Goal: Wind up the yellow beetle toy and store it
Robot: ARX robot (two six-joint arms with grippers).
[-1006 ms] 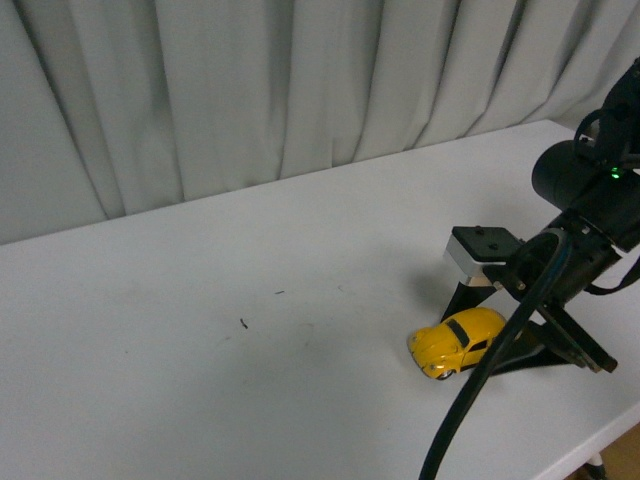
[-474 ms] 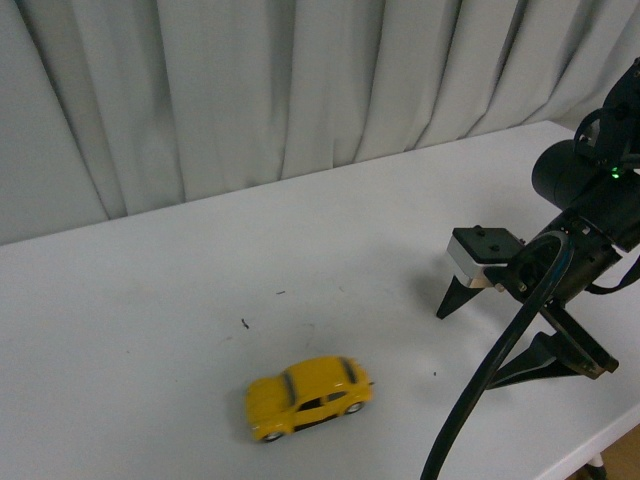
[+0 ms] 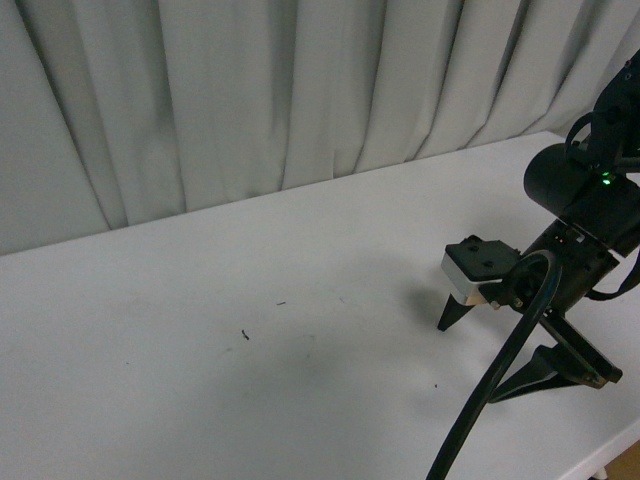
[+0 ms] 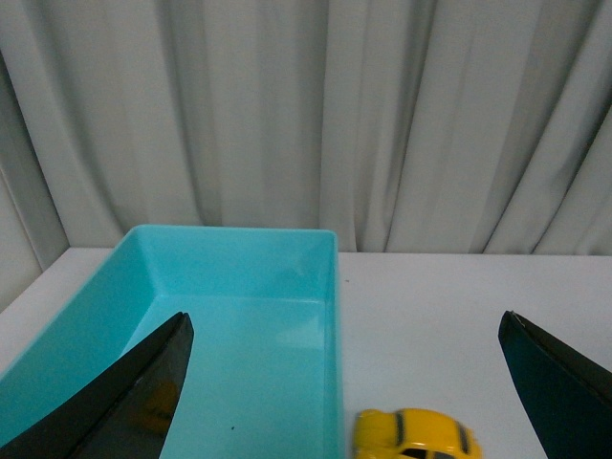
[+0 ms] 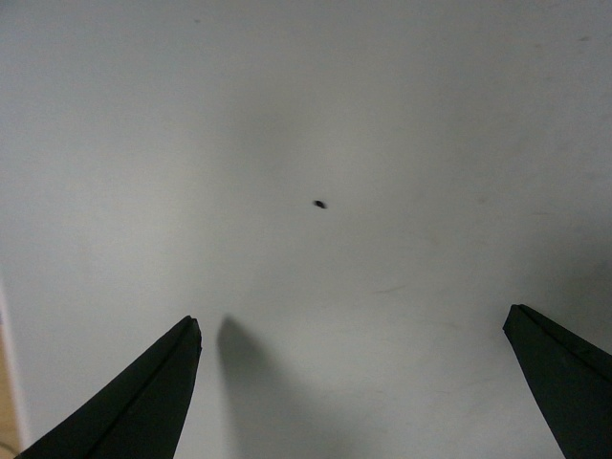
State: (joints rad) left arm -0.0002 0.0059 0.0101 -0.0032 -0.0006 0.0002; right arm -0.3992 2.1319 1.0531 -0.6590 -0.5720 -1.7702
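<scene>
The yellow beetle toy (image 4: 414, 435) sits on the white worktop (image 4: 449, 316), just beside the outer wall of a turquoise bin (image 4: 239, 277); only the left wrist view shows it. The left gripper (image 4: 344, 320) hangs above, jaws spread wide. The right gripper (image 3: 468, 362) holds nothing, jaws likewise spread, over a dark speck (image 5: 319, 204).

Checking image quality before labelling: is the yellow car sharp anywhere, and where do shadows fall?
Left wrist view: the yellow beetle toy looks soft, slightly blurred, beside the turquoise bin. Front view: no car; the right gripper casts a faint shadow on the table. Right wrist view: clear, with a finger shadow.
</scene>
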